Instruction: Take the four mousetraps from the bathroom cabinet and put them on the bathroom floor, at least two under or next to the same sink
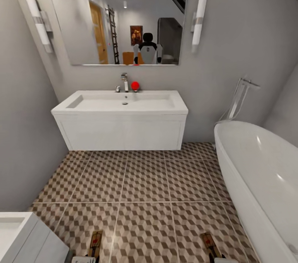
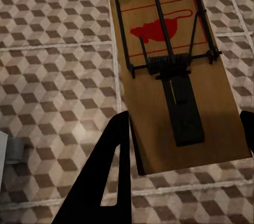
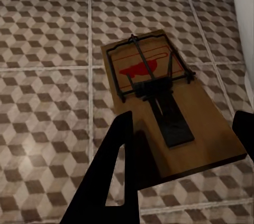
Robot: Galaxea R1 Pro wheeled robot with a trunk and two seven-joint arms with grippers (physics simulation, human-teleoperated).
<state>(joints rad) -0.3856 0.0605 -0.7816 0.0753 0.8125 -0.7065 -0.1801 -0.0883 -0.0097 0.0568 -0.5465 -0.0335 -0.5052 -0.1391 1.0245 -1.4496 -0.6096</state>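
— Where are the mousetraps?

— Two show, one in each gripper. The left gripper [image 2: 182, 144] has its fingers on either side of the left mousetrap [image 2: 172, 70], clamped on the tan board's near end, above the bathroom floor [image 2: 53, 65]. Its black spring bar and red mouse mark face up.

— And the other arm?

— The same: the right gripper [image 3: 182, 147] grips the right mousetrap [image 3: 159, 102] by its near end, over the cube-patterned tiles and close to the white bathtub [image 1: 265, 180].

— What does the head view give?

— Both traps peek in at the bottom edge, the left one [image 1: 95, 244] near a small white unit [image 1: 29, 240], the right one [image 1: 211, 246] beside the tub. Ahead, the white wall-hung bathroom sink [image 1: 124, 124] hangs under a mirror [image 1: 82, 18], with a faucet [image 1: 124, 82] and a red ball [image 1: 135, 85] on its rim. The traps are well apart from the sink.
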